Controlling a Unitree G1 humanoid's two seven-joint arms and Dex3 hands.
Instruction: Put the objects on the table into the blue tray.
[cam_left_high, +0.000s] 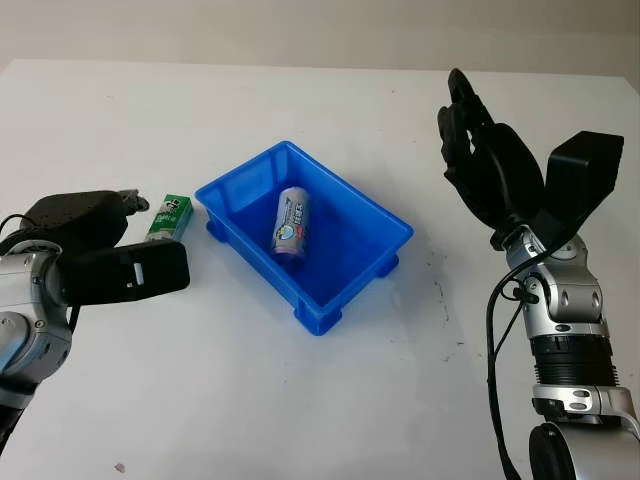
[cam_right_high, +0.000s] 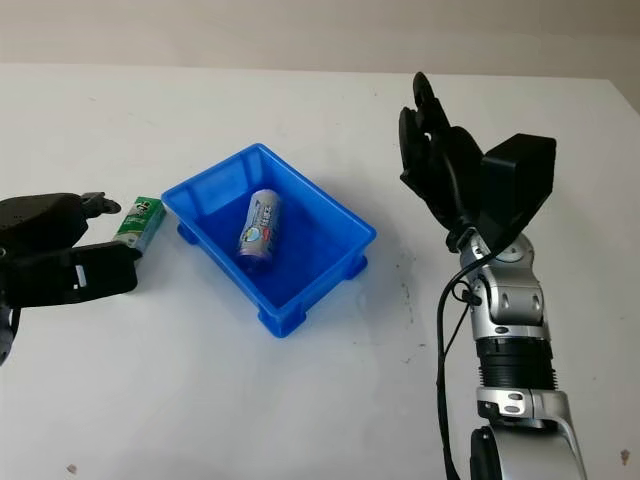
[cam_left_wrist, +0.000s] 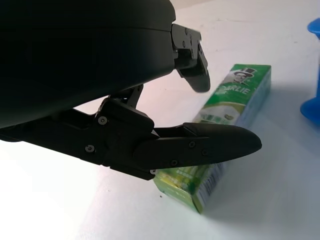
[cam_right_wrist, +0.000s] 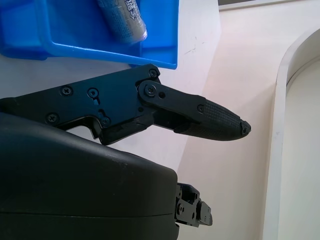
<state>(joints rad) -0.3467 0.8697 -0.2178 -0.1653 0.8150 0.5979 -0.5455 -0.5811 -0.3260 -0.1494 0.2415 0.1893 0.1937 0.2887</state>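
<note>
Green toothpaste box (cam_left_high: 168, 217) lying flat, left hand (cam_left_high: 95, 225) fingers closing beside it

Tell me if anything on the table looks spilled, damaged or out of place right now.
Nothing looks spilled or damaged. The can lies on its side inside the blue tray. The green box lies on the table just outside the tray, with the left hand closing beside it. The right hand is open, raised right of the tray.

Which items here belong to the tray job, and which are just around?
Job:
blue tray
silver can, lying in the tray
green box, on the table beside the tray
left hand, closing, at the green box

Around:
right hand, open, raised on the tray's other side
white table
</note>
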